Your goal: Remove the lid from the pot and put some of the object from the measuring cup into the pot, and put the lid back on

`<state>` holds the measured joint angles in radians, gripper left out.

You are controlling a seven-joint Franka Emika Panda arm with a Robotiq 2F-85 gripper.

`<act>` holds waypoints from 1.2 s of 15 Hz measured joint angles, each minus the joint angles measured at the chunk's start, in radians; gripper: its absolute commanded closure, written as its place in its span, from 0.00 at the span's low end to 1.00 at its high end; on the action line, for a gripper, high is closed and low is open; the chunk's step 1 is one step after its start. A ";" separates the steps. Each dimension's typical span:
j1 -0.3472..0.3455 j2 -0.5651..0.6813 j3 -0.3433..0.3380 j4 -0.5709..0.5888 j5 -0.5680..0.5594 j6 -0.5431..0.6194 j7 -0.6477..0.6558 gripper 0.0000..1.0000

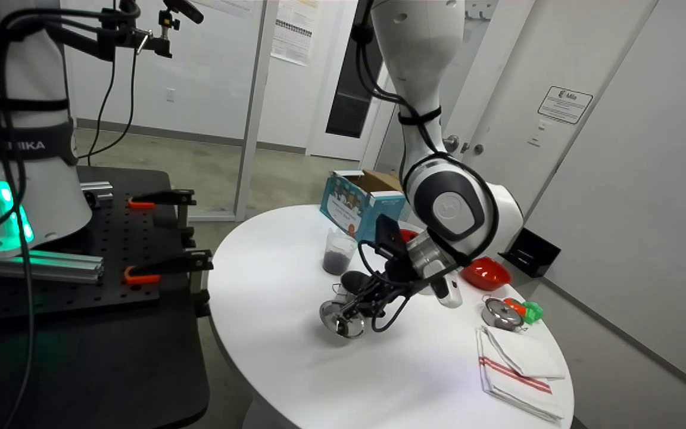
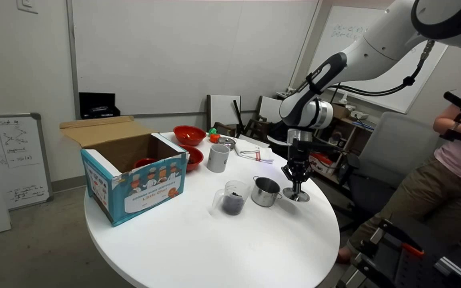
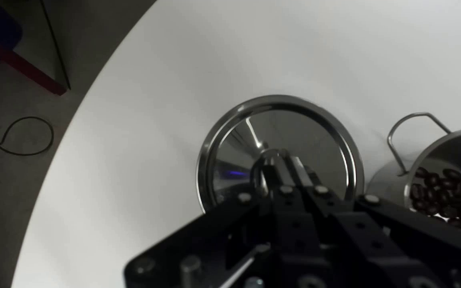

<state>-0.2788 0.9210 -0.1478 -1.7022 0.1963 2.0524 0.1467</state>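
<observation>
Lid (image 3: 314, 132): round polished metal disc, positioned just beside the pot (image 2: 263, 200). Contact with the table (image 2: 222, 248) cannot be determined. The gripper (image 2: 297, 187) is clamped at the disc's centre, apparently on the knob, which it hides.

Handling: expect a light, stiff part with a slippery face and little risk of breakage. Take hold by the central knob only; a rim grip would probably let the disc tip or swivel.

The pot stands upright and uncovered, with dark brown beans (image 3: 450, 200) inside. Its wire loop handles (image 3: 418, 115) could catch the lid during refitting. Probable step: setting the lid down on the table. Keep the disc level and clear of the pot before release.

Clear measuring cup (image 2: 241, 190), partly filled with dark contents: upright, on the pot's side away from the lid. Farther out: light-grey mug (image 2: 216, 158) and open "Little Chef" cardboard box (image 2: 156, 192).
</observation>
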 measured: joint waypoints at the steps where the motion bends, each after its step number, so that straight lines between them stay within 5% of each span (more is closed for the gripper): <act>1: -0.005 0.010 -0.001 0.004 0.000 0.000 0.004 1.00; 9: 0.000 0.105 0.010 0.090 0.001 -0.018 0.032 1.00; 10: 0.003 0.117 0.011 0.102 0.001 -0.018 0.032 0.74; 12: 0.007 0.137 0.012 0.121 0.001 -0.023 0.032 0.66; 18: 0.008 0.167 0.013 0.152 0.001 -0.047 0.032 0.23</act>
<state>-0.2710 1.0877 -0.1352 -1.5502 0.1969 2.0054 0.1786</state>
